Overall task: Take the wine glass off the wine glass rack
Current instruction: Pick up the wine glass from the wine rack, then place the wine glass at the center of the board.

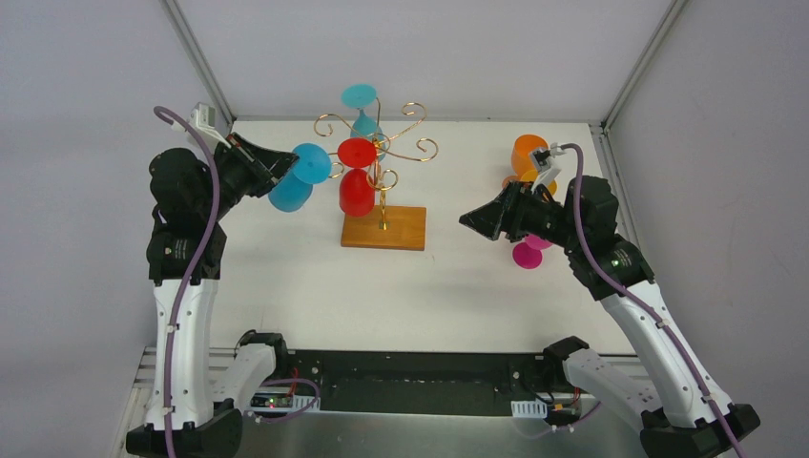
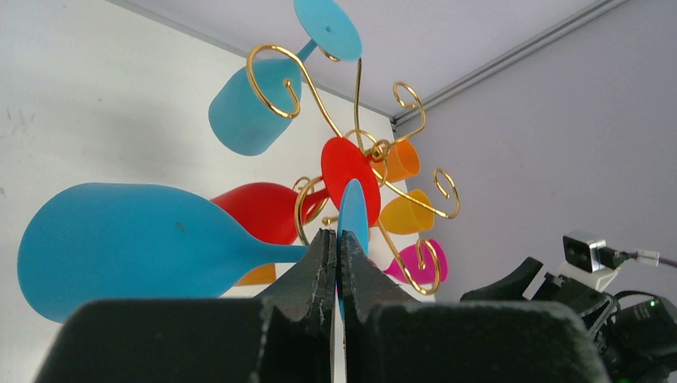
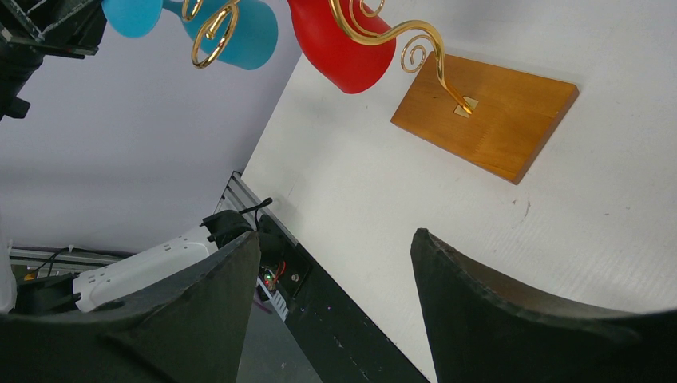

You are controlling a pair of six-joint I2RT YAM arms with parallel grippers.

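The wine glass rack (image 1: 383, 202) is a gold wire stand on an orange-brown wooden base (image 1: 401, 229) at mid-table. A red glass (image 1: 356, 186) and a blue glass (image 1: 361, 100) hang on it upside down. My left gripper (image 1: 284, 162) is at the rack's left side, shut on the round foot (image 2: 352, 209) of another blue wine glass (image 2: 120, 247), whose bowl hangs down. I cannot tell whether its stem is still in a scroll arm (image 2: 302, 209). My right gripper (image 1: 469, 220) is open and empty, right of the rack, with the base (image 3: 495, 120) ahead of it.
Orange and yellow glasses (image 1: 528, 153) and a pink one (image 1: 527, 254) stand on the table at the right, behind my right arm. They also show in the left wrist view (image 2: 407, 214) beyond the rack. Grey walls close in the table on three sides.
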